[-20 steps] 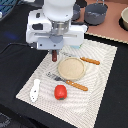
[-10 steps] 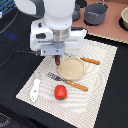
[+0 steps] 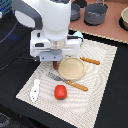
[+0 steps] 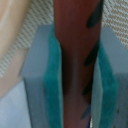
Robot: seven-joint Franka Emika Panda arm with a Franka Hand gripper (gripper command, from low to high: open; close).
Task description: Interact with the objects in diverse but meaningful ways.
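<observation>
A tan plate (image 3: 73, 68) and orange-handled cutlery (image 3: 76, 85) lie on a striped mat (image 3: 97, 95).

Tomato (image 3: 60, 91): red, plain. Sausage (image 4: 75, 55): dark reddish brown with black slanted streaks. Bottle piece (image 3: 34, 90): white. Carton (image 3: 78, 35): pale blue, mostly hidden. Plate (image 3: 73, 68): tan, paler in the centre. Cutlery handles (image 3: 76, 85): orange; metal ends grey. Placemat (image 3: 95, 92): cream with a fine woven stripe. Table (image 3: 15, 55): black. Far surface (image 3: 113, 27): brownish pink. Pots (image 3: 95, 13): dark grey. Arm (image 3: 42, 17): white with a dark grey band. Gripper (image 3: 56, 58) body: white. Pads (image 4: 50, 85): teal on grey-blue fingers.
</observation>
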